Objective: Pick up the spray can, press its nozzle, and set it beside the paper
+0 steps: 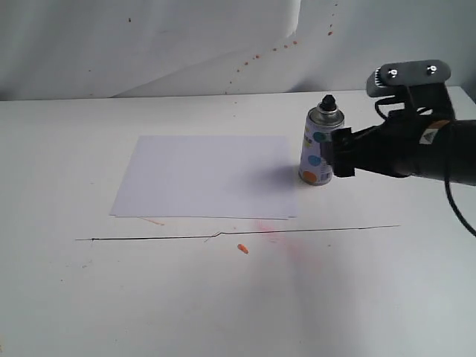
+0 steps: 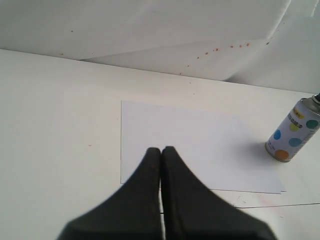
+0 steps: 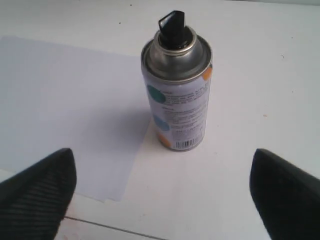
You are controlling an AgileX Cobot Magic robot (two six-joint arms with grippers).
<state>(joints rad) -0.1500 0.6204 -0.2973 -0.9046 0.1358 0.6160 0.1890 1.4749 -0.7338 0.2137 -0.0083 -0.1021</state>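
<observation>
1. the right jaws are spread wide. their two dark woven fingers [image 3: 40, 190] sit far apart and hold nothing. in the exterior view one finger [image 1: 343, 152] overlaps the can's right side, but i can't tell whether it touches.
2. the spray can [image 3: 177, 100] stands between and just ahead of those fingers, upright on its base on the tabletop [image 1: 223, 297]. its long axis is vertical.
3. the nozzle [image 3: 172, 25] sits on top of the silver dome and points up. i can't tell which way its spray hole faces.
4. the can's barcode and small print face the right wrist camera, and the coloured dots wrap round its side. what's inside the can isn't visible.
5. the paper [image 1: 204, 175] lies flat. the can [image 1: 318, 149] stands just beside its right edge near the middle and throws a shadow across the sheet.
6. the left jaws are pressed together with nothing between them. they hang short of the near edge of the paper [image 2: 185, 145], well apart from the can [image 2: 294, 135].
7. a thin dark line [image 1: 297, 230] crosses the tabletop in front of the sheet, with an orange speck [image 1: 242, 248] near it.
</observation>
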